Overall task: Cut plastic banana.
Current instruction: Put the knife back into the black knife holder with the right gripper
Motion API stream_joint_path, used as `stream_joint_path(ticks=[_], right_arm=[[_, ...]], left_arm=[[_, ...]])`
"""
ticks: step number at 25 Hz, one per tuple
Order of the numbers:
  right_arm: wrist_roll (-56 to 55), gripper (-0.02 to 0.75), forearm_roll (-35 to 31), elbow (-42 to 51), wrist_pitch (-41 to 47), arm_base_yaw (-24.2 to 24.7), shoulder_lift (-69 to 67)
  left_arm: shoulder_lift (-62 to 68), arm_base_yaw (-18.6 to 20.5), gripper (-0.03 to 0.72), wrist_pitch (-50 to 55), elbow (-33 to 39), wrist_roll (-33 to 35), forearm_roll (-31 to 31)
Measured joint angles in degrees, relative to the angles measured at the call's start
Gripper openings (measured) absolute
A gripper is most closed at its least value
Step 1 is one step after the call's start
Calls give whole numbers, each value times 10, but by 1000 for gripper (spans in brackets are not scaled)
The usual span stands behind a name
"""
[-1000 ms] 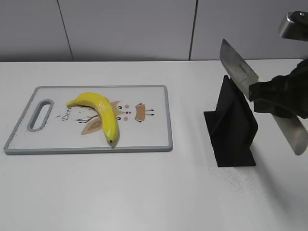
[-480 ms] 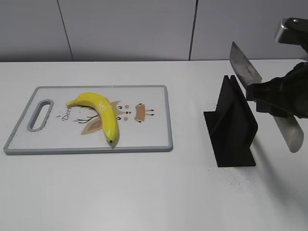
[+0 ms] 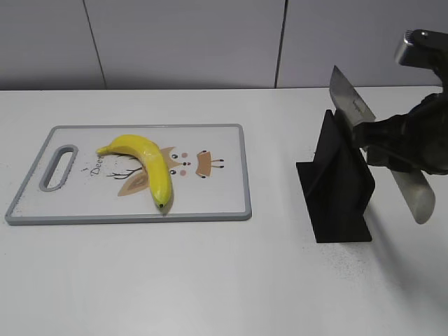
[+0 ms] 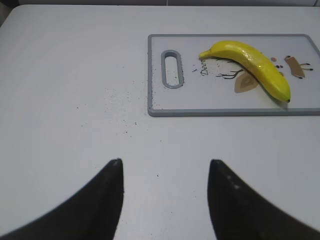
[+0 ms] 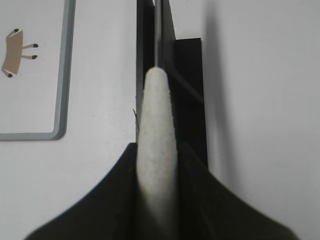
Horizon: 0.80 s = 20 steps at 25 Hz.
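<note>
The plastic banana (image 3: 149, 164), glossy yellow with a small dark tip, lies whole on a white cutting board (image 3: 224, 189) with a grey rim; both also show in the left wrist view, banana (image 4: 250, 64) and board (image 4: 220, 102). My right gripper (image 3: 392, 143) is shut on the pale handle of a knife (image 3: 353, 106), whose steel blade tilts up to the left over a black knife stand (image 3: 339, 185). In the right wrist view the knife handle (image 5: 157, 135) sits between the jaws (image 5: 157, 150). My left gripper (image 4: 165, 162) is open and empty over bare table, short of the board.
The black knife stand (image 5: 187, 75) sits on the white table right of the board. The board has a grey handle slot (image 3: 59, 166) at its left end and a deer drawing. A grey panelled wall runs behind the table.
My right gripper has carried the knife a little to the left and lower, bringing the blade closer over the black stand. The banana and board have not moved.
</note>
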<state>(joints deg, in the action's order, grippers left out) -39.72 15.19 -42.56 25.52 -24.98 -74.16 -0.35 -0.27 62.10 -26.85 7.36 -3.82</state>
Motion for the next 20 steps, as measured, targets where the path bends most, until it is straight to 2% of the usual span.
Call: stream_joint_path(ticks=[20], right_arm=[[33,158,-26,0,-14,-2,-47]], left_arm=[[0,0,525,-1,0,0,0]])
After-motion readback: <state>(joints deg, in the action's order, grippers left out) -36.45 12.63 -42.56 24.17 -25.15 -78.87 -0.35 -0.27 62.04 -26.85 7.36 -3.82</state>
